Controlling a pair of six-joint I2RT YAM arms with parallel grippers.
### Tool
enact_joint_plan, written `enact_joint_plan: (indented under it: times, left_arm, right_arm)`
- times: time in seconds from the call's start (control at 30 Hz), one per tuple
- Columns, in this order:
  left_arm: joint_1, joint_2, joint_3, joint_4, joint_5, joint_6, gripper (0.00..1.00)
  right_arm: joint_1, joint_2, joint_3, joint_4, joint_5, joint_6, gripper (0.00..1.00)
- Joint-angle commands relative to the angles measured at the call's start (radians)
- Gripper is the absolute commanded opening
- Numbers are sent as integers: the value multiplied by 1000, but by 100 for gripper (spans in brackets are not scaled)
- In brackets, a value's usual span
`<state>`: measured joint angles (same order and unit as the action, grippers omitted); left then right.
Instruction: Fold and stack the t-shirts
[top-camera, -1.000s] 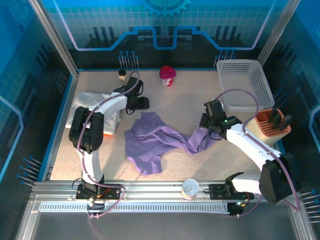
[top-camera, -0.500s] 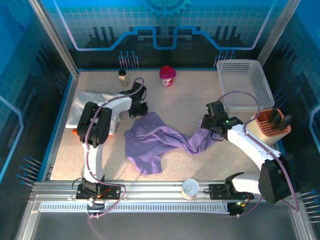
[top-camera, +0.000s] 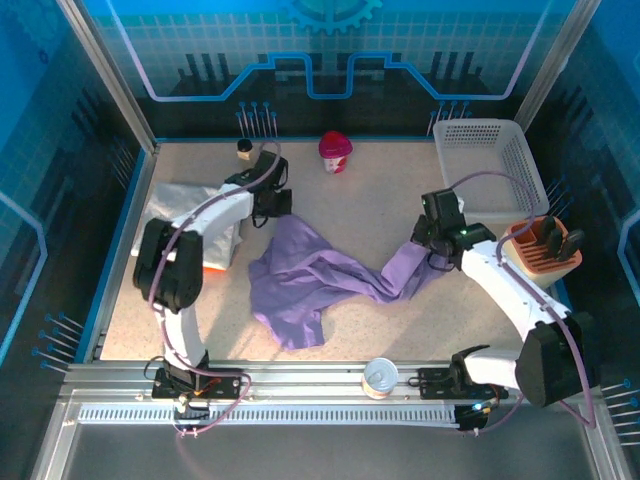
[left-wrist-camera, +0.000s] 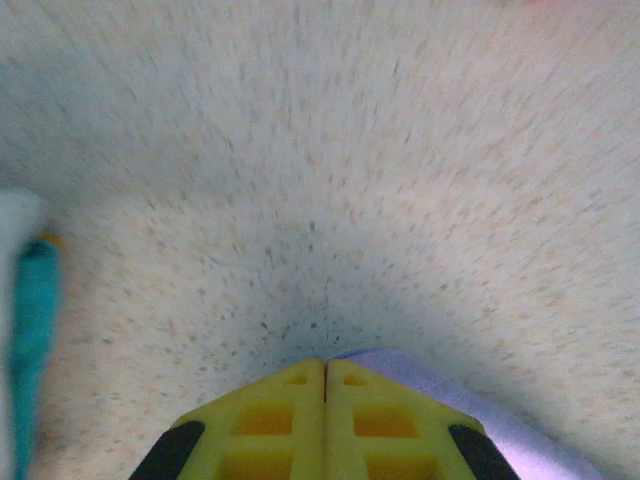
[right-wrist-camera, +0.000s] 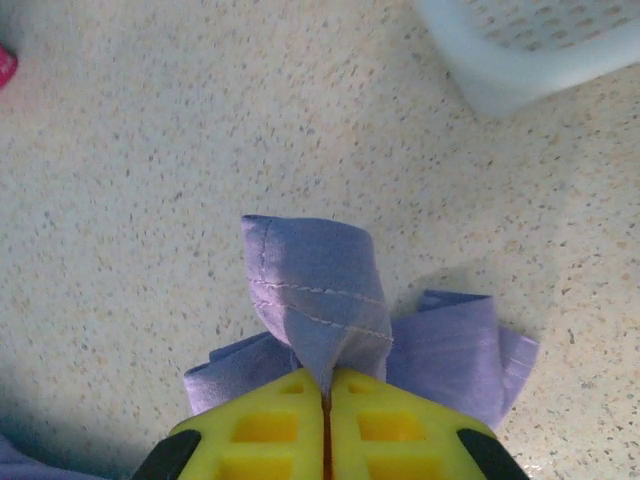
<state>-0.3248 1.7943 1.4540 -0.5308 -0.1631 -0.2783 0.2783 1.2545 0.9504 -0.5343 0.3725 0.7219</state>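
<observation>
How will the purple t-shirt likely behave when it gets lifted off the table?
Probably floppy: the purple t-shirt lies crumpled in folds, and its hem curls over where the right hand pinches it. Likely light, as the cloth looks thin. Lifted, it may sag between that hand and the left hand and drag on the table.

table, speckled | on it: purple t-shirt; white t-shirt; mesh basket; pink cup
</observation>
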Motion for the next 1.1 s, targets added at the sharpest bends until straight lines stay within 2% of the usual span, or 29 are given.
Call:
enact_joint_plan:
  times: [0.0, 0.13, 0.5, 0.63, 0.77, 0.83, 0.97, 1.03, 1.07]
  left_arm:
    - [0, -95, 46, -57, -87, 67, 0]
    - [15, -128, 85, -64, -145, 120, 0]
    - [94, -54, 324, -100, -149, 167, 0]
    - [121, 14, 366, -59, -123, 168, 0]
    - [131, 131, 448, -56, -117, 189, 2]
    - [133, 188, 483, -55, -107, 190, 4]
    - [139, 313, 600, -105, -112, 199, 11]
    - [145, 357, 649, -146, -107, 193, 24]
    - [147, 369, 668, -171, -105, 184, 37]
  right_arm:
    - [-21, -12, 54, -42, 71, 62, 9]
    - [-30, 23, 121, -43, 95, 78, 11]
    - [-104, 243, 382, -195, 164, 209, 14]
    - [-114, 305, 427, -152, 134, 197, 12]
    - [-110, 359, 482, -149, 51, 119, 12]
    - [-110, 356, 458, -113, 2, 63, 20]
    - [-113, 328, 386, -8, -127, -82, 45]
    - [-114, 318, 365, 26, -170, -142, 64]
    - [-114, 319, 359, 40, -180, -163, 75]
